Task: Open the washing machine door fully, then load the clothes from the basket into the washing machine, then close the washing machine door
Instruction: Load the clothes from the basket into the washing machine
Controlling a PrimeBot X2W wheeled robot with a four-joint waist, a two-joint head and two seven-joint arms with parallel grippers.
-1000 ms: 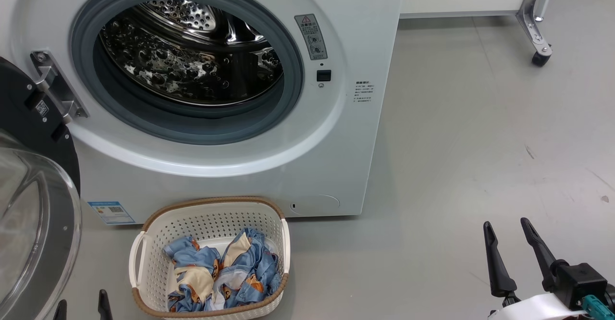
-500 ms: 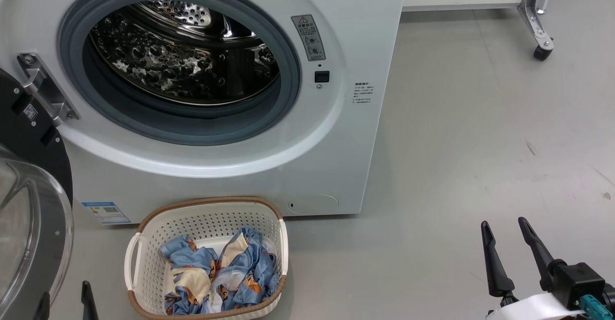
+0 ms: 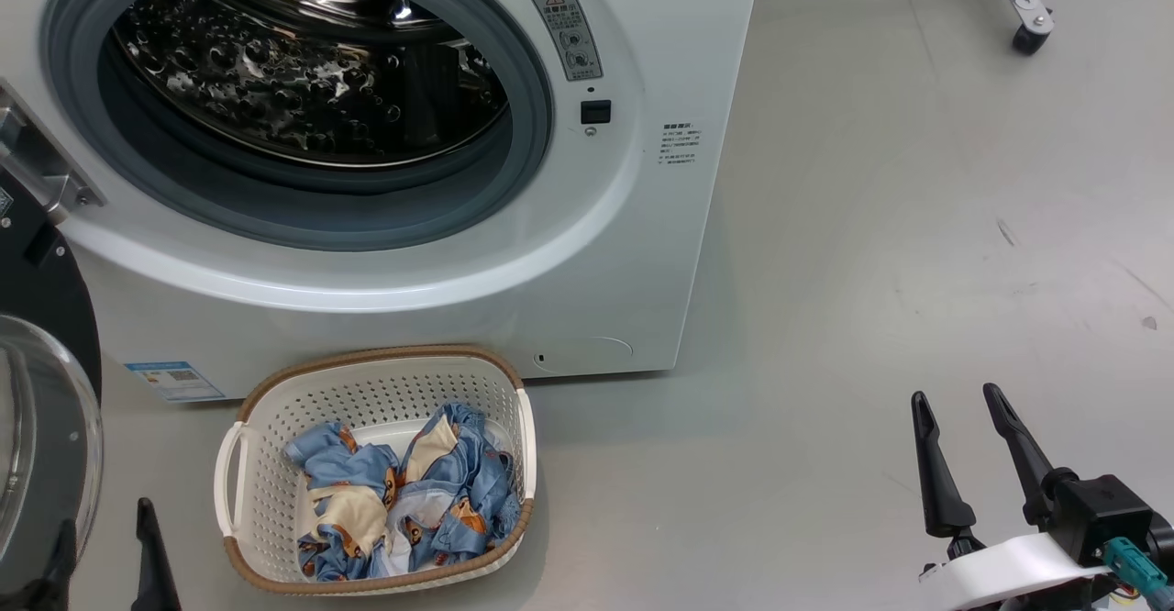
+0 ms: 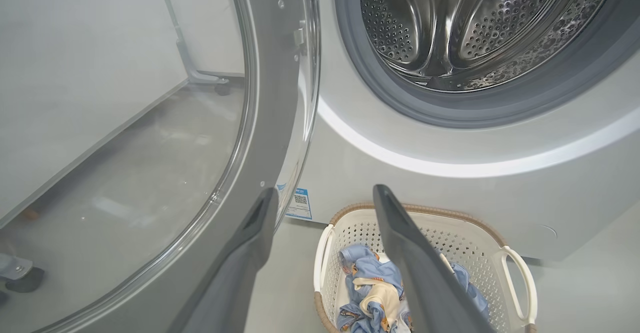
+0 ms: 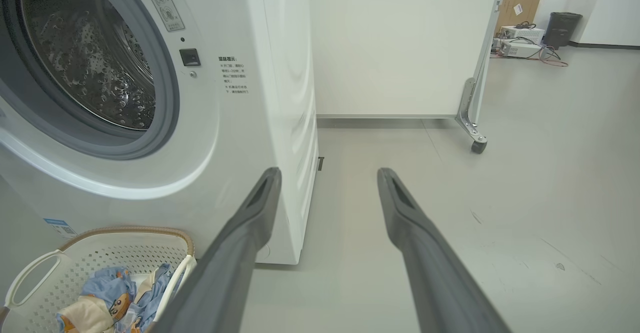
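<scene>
- Left gripper (image 3: 103, 524) stands open, empty, just beside the door (image 3: 50, 308) edge, near the basket (image 3: 371, 357) rim.
- Right gripper (image 3: 954, 395) is open, empty, over free floor (image 3: 871, 226), well apart from the washing machine (image 3: 596, 253).

floor (image 3: 871, 226): grey, smooth | on it: washing machine (image 3: 624, 253); basket (image 3: 367, 391) just before it; caster (image 3: 1025, 39) well apart
</scene>
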